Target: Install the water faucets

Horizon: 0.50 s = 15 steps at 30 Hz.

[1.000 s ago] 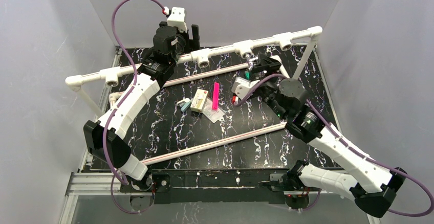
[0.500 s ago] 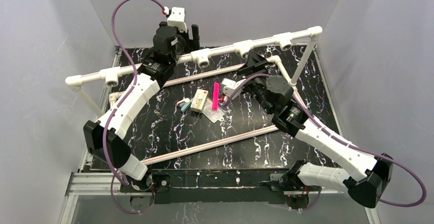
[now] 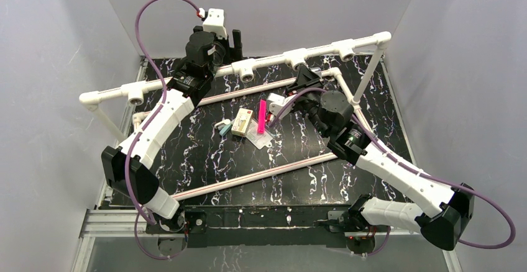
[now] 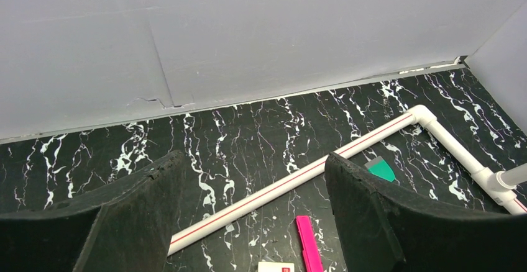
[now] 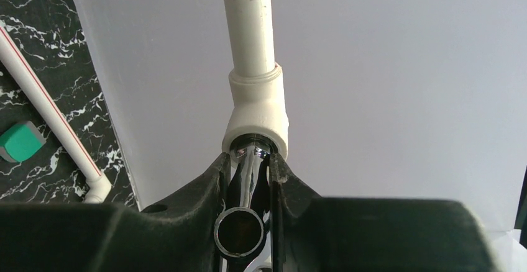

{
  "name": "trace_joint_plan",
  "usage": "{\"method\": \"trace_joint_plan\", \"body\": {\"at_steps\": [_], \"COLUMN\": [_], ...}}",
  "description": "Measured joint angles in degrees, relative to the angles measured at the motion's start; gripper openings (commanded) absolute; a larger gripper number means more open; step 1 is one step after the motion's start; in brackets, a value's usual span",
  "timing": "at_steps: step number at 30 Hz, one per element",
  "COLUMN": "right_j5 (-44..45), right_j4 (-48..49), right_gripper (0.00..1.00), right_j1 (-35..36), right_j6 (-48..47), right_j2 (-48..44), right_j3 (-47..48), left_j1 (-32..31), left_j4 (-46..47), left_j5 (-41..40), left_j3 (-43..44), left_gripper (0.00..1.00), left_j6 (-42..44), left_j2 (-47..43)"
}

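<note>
Your right gripper (image 5: 247, 159) clenches the faucet (image 5: 251, 182) at the tee (image 5: 256, 117): stiff, slick chrome (probably light), so grip its body; your left gripper (image 4: 253, 160) gapes empty.

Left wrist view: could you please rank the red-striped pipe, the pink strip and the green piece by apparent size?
1. Red-striped pipe, clearly largest.
2. Pink strip, partly cut off by the frame edge.
3. Green piece, smallest, though it lies farther from the camera.

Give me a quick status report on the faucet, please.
Right gripper shut on faucet. Faucet tip at white tee socket mouth. Left gripper open, empty. Nothing blocking.
</note>
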Motion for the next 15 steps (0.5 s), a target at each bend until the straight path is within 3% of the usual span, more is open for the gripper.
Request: {"method": "trace_joint_plan", "body": {"at_steps": [8, 15], "right_j5": [0.0, -0.13], "right_j4": [2.82, 5.95], "right_gripper": [0.01, 0.01], "right_j1": [-0.07, -0.28], "right_j6": [6.64, 22.82], "right_j2": [-0.15, -0.87], "right_j3": [-1.14, -1.86], "left_j1": [0.0, -0.04], "left_j4": [-0.09, -0.28], "left_j5": [0.0, 0.02], "left_j3": [-0.02, -0.02], "left_gripper": [0.8, 0.8], "left_j6": [0.0, 0.0], "left_j2": [0.02, 0.0]}}
